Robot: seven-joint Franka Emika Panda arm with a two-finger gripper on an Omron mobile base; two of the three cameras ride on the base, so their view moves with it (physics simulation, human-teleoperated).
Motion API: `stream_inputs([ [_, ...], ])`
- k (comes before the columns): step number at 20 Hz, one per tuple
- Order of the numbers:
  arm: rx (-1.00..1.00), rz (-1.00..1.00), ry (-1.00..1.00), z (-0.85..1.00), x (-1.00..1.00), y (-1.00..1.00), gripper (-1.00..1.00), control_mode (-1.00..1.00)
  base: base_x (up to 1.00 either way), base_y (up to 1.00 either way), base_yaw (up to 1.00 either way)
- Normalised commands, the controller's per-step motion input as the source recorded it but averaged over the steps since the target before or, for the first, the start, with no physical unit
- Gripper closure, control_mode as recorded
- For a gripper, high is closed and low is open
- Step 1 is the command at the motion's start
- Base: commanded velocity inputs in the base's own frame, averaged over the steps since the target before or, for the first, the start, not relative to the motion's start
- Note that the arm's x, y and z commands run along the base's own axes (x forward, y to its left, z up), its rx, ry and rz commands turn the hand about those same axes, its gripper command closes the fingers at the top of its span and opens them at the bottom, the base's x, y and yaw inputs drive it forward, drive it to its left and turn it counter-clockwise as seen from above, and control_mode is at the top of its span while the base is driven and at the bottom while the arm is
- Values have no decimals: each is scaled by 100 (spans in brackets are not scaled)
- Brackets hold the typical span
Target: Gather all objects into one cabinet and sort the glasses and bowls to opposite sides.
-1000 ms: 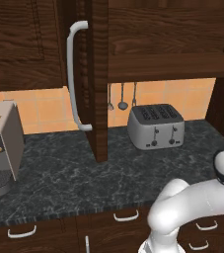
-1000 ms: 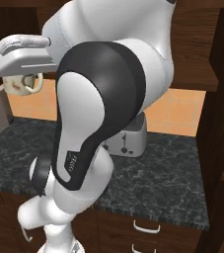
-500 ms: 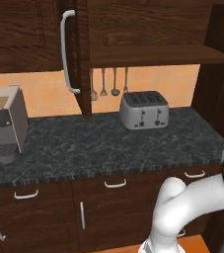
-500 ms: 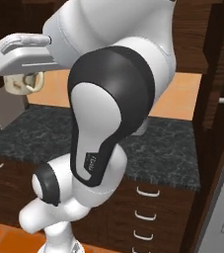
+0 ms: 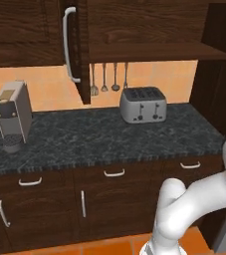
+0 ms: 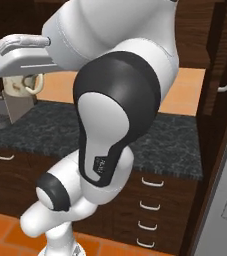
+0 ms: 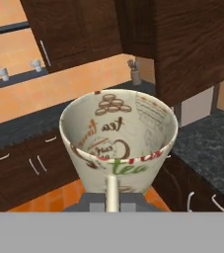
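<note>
Farther back now, dark speckled counter (image 5: 99,137) spans above orange floor (image 5: 109,246)

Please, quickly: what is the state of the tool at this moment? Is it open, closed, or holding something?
Tool: closed, holding the pale mug with tea lettering; in the right base view the mug hangs under the hand, above the counter.

Base backed off counter (image 5: 104,134) (view wider); base cabinets (image 5: 109,199) now visible.
</note>
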Motion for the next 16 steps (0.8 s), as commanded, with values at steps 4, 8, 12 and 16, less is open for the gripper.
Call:
stream_inputs([
  [4,0,0,0,0,0,0,100,100,-85,13,43],
  [8,0,0,0,0,0,0,100,100,-82,4,45],
  [12,0,0,0,0,0,0,100,100,-11,64,66],
  [16,0,0,0,0,0,0,100,100,0,78,72],
])
